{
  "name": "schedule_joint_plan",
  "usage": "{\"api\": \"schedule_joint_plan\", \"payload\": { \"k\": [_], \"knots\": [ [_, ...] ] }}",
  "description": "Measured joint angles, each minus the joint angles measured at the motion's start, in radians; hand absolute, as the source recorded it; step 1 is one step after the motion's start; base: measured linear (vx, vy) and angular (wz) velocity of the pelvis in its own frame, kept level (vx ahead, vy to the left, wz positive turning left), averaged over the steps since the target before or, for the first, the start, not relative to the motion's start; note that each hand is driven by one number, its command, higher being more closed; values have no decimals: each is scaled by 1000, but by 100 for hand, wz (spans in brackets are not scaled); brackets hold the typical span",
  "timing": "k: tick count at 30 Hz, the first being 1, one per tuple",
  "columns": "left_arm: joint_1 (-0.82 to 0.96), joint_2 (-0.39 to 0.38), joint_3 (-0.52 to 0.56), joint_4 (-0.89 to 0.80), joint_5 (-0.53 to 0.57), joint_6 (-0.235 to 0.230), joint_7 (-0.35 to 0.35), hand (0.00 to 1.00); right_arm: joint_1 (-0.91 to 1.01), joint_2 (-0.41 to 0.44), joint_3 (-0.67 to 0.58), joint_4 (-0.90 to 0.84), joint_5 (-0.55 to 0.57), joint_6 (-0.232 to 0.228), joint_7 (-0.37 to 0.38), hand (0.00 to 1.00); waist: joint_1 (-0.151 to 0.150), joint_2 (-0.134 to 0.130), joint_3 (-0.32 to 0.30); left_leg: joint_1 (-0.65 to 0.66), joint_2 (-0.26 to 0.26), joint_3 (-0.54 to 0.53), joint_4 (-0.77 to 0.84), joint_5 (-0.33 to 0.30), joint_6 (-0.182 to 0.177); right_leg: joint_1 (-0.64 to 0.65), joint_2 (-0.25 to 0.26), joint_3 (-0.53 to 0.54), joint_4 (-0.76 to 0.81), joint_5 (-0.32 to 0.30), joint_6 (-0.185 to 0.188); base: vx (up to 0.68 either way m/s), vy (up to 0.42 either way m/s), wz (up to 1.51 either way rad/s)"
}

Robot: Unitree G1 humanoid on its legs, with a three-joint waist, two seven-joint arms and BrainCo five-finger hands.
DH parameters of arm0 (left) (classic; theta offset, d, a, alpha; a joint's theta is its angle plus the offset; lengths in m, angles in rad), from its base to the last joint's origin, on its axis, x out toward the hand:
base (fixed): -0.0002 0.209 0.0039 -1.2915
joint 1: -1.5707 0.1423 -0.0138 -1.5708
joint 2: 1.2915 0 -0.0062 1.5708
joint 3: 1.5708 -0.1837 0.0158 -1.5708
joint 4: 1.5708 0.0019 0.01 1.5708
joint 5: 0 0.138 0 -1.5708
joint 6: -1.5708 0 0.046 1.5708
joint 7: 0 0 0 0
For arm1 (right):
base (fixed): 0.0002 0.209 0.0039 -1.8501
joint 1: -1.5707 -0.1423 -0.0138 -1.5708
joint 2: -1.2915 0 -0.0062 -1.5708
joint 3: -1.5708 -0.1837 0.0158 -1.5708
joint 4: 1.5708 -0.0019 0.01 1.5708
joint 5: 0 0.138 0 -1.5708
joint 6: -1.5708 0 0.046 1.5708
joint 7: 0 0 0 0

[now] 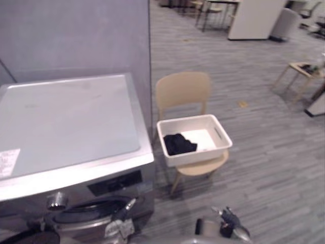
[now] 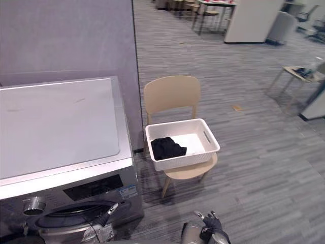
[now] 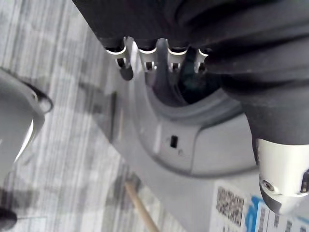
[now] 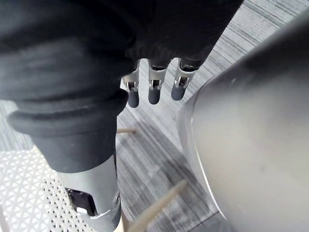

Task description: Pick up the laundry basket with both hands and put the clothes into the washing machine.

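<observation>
A white laundry basket [image 1: 219, 147] sits on a beige chair [image 1: 183, 89], with black clothes [image 1: 179, 144] bunched in its left half. Left of it stands the silver washing machine [image 1: 66, 122], its round door opening [image 1: 91, 213] low on the front. My right hand [image 1: 228, 222] hangs low in front of the chair, well short of the basket; its fingers [image 4: 153, 89] are relaxed and hold nothing, with the basket's perforated wall [image 4: 24, 193] some way off. My left hand [image 3: 147, 53] hangs by the machine's door opening [image 3: 188, 89], fingers loose and empty.
A grey partition wall [image 1: 76, 35] rises behind the machine. A small wooden side table [image 1: 304, 71] stands at the far right and a white cabinet [image 1: 254, 18] at the back. Grey plank floor [image 1: 264, 168] spreads to the right of the chair.
</observation>
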Motion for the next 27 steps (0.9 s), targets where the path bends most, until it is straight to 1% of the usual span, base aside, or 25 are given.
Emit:
{"api": "schedule_joint_plan", "payload": {
  "k": [1, 2, 3, 4, 5, 6, 7, 8, 9, 10, 11, 12, 13, 14, 15, 16, 17, 18, 19, 20, 21, 22, 23, 24, 27],
  "knots": [
    [0, 0, -1, 0, 1, -1, 0, 0, 7, 0, 0, 1, 2, 1, -2, 0, -2, -1, -1, 1, 8, -17, 6, -6, -18, 18, -3, 46, -78, 17, -9, 175, -323, 75],
    [0, 0, -2, 0, 1, -4, 1, 0, 19, 1, 0, 6, 9, 5, -6, 0, -9, -4, -4, -1, 20, -43, 22, -22, -46, 47, -5, 114, -180, 56, -17, 210, -535, 76],
    [8, 6, -3, 0, 1, -6, 1, 0, 37, 8, -1, 16, 13, 12, -10, 0, -24, -17, -20, -12, 33, -86, 37, -43, -84, 82, -7, 207, -280, 114, 25, 250, -681, 92],
    [13, -1, -2, 0, 1, -4, 1, 0, 45, 11, -15, 19, 28, 20, -10, 0, -41, -3, -42, -19, 66, -131, 44, -47, -108, 126, 16, 199, -292, 34, 141, 229, -681, 69],
    [15, -13, 2, 0, 1, -4, 1, 0, 42, 2, -21, 20, 31, 23, -12, 0, -39, 16, -45, -26, 87, -148, 48, -34, -129, 131, 23, 169, -293, 9, 173, 131, -549, 39],
    [19, -33, 7, 0, 1, -5, 0, 0, 42, -10, -43, 20, 32, 27, -11, 0, -36, 33, -45, -29, 123, -156, 44, 5, -162, 137, 28, 92, -289, -50, 182, 85, -530, 16],
    [22, -36, 8, 5, 1, -4, -1, 0, 40, -11, -63, 20, 37, 30, -11, 0, -36, 43, -50, -25, 149, -162, 33, 49, -182, 146, 38, 40, -274, -105, 159, 77, -534, 22],
    [25, -36, 10, 7, 1, -4, -1, 0, 40, -14, -76, 21, 36, 31, -10, 0, -42, 52, -54, -25, 166, -170, 27, 76, -188, 148, 53, 26, -258, -116, 145, 83, -510, 38],
    [37, -38, 33, 8, 0, -5, 0, 0, 35, -18, -89, 29, 33, 32, -9, 0, -49, 58, -59, -28, 188, -186, 25, 142, -197, 157, 83, -7, -238, -130, 118, 51, -502, 38],
    [45, -42, 64, 8, -1, -6, 0, 0, 29, -19, -91, 46, 27, 33, -8, 0, -46, 52, -62, -53, 202, -197, 49, 218, -196, 166, 109, -27, -244, -146, 88, 39, -497, 35],
    [47, -42, 81, 8, -1, -6, 0, 0, 21, -17, -90, 50, 22, 33, -6, 0, -47, 47, -65, -80, 206, -201, 75, 256, -185, 169, 119, -37, -254, -154, 72, 43, -437, 27],
    [52, -39, 99, 5, -12, -7, -1, 0, 15, -17, -86, 51, 17, 31, -3, 0, -49, 43, -64, -144, 214, -197, 136, 338, -137, 188, 139, -59, -288, -155, 52, 64, -381, 38],
    [51, -25, 107, 11, -22, -5, 0, 0, 10, -17, -89, 67, 17, 29, -5, 0, -48, 32, -59, -198, 221, -171, 181, 453, -86, 212, 156, -88, -325, -133, 18, 67, -368, 43],
    [52, -15, 106, 13, -23, -5, 0, 0, 2, -16, -92, 86, 18, 27, -5, 0, -47, 21, -51, -215, 233, -134, 194, 473, -82, 234, 157, -108, -346, -121, 0, 40, -386, 63],
    [52, 0, 100, 21, -30, -5, 0, 0, -3, -20, -92, 114, 20, 25, -8, 0, -50, 11, -40, -242, 253, -28, 218, 426, -106, 288, 161, -157, -394, -98, -22, 21, -374, 74],
    [51, 13, 73, 33, -30, -5, 1, 0, -3, -33, -92, 130, 21, 25, -10, 0, -51, 11, -35, -261, 258, 64, 240, 380, -133, 328, 166, -196, -435, -84, -32, -10, -405, 96],
    [52, 19, 48, 36, -30, -5, 0, 0, -1, -44, -92, 136, 27, 21, -10, 0, -53, 13, -34, -274, 252, 149, 244, 372, -140, 362, 174, -240, -477, -75, -40, -47, -308, 98],
    [53, 27, 13, 36, -29, -6, 0, 0, -9, -56, -91, 137, 39, 19, -12, 0, -49, 18, -33, -286, 228, 244, 251, 339, -125, 381, 181, -294, -512, -67, -53, -71, -192, 85],
    [51, 33, -2, 38, -29, -5, -1, 0, -16, -57, -91, 136, 39, 18, -12, 0, -51, 16, -32, -298, 223, 277, 270, 303, -117, 384, 181, -316, -524, -65, -57, -70, -111, 87],
    [51, 44, -28, 51, -27, -3, -2, 0, -28, -60, -91, 137, 40, 16, -11, 0, -50, 14, -32, -300, 181, 325, 281, 237, -128, 390, 178, -351, -547, -52, -63, -68, -51, 81],
    [54, 48, -56, 51, -24, -3, -3, 0, -38, -64, -91, 137, 40, 15, -11, 0, -50, 16, -32, -274, 137, 370, 232, 191, -118, 390, 172, -376, -565, -43, -57, -76, -17, 87],
    [55, 54, -78, 56, -16, -2, -4, 0, -44, -63, -91, 137, 39, 14, -9, 0, -52, 18, -33, -246, 115, 408, 142, 178, -100, 390, 167, -397, -581, -34, -49, -62, 23, 70],
    [55, 55, -88, 59, -11, -1, -6, 0, -47, -65, -92, 137, 39, 15, -9, 0, -51, 20, -34, -227, 101, 414, 72, 179, -97, 388, 164, -407, -590, -29, -43, -46, 59, 79],
    [59, 54, -95, 60, 4, 1, -20, 0, -57, -54, -88, 139, 39, 18, -9, 0, -48, 19, -43, -168, 47, 399, -127, 230, -55, 384, 152, -421, -625, -7, -27, -20, 52, 64],
    [54, 67, -133, 59, 3, 0, -20, 0, -92, -33, -79, 143, 39, 20, -6, 0, -48, 17, -46, -154, 2, 366, -243, 298, -37, 392, 145, -418, -690, 38, -24, 14, 62, 40]
  ]
}}
